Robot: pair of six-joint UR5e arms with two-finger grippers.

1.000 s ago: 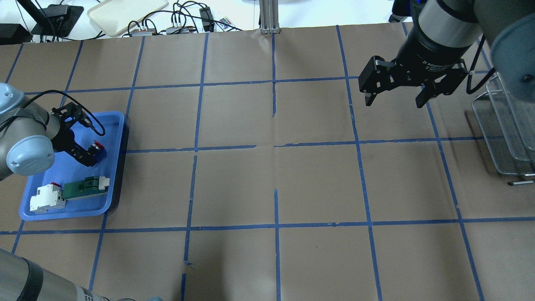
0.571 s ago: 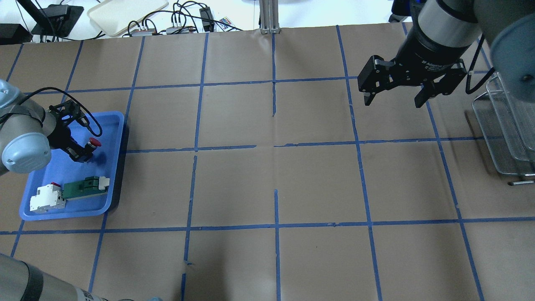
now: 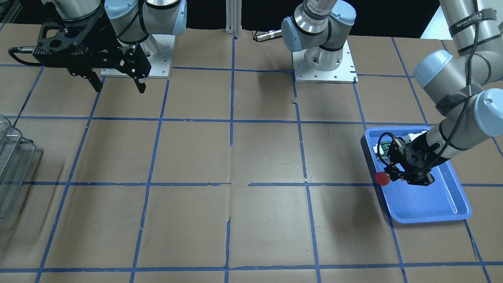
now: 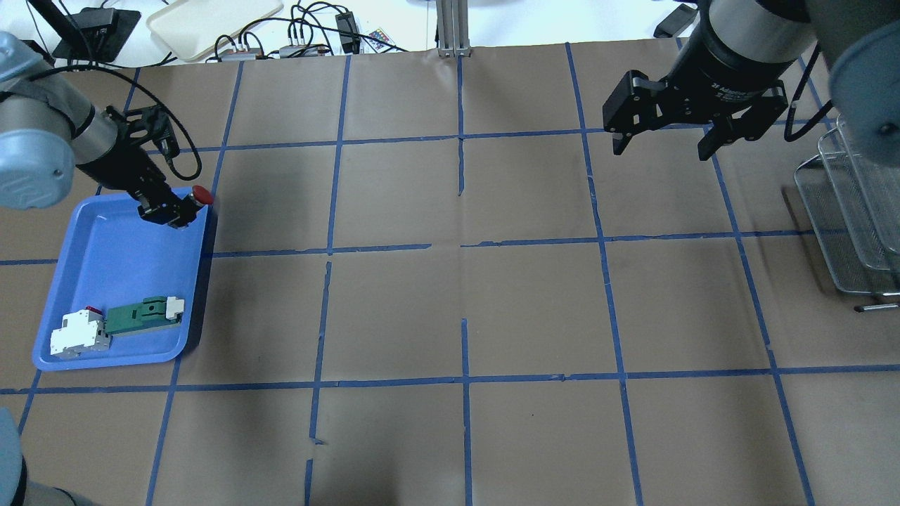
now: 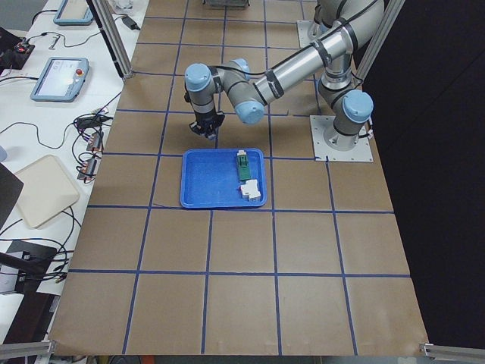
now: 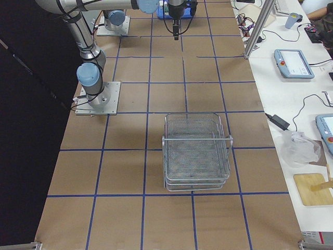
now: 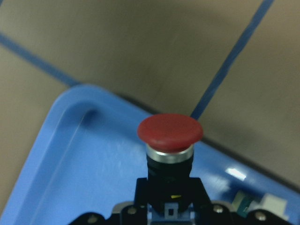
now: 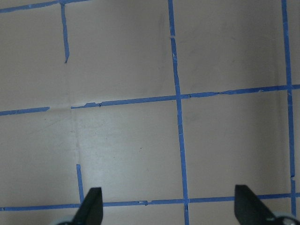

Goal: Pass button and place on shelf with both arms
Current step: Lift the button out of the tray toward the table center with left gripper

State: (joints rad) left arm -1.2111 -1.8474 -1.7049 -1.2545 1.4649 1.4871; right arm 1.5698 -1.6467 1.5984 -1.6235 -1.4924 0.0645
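I find the left gripper (image 4: 181,207) clamped on the short black cylindrical body of the small push button (image 4: 202,195). The wrist view shows both fingers (image 7: 140,190) pressed against the body just under the round red mushroom cap. The button is held clear of the rectangular blue plastic tray (image 4: 105,362), above its far corner on the side toward the table's middle. The cap points out toward the middle of the table.

The tray sits at the left end of the table (image 4: 464,302), which is covered in brown paper with a blue tape grid. At the tray's near end lie a flat green connector part (image 4: 144,316) and a white block with a red bit (image 4: 77,332), touching each other.

The right gripper (image 4: 661,151) hangs above the far right part of the table with its jaws spread wide and nothing between them; its wrist view shows only paper and tape below. The tiered silvery wire-mesh shelf (image 6: 196,153) stands at the table's right end, well apart from the button.
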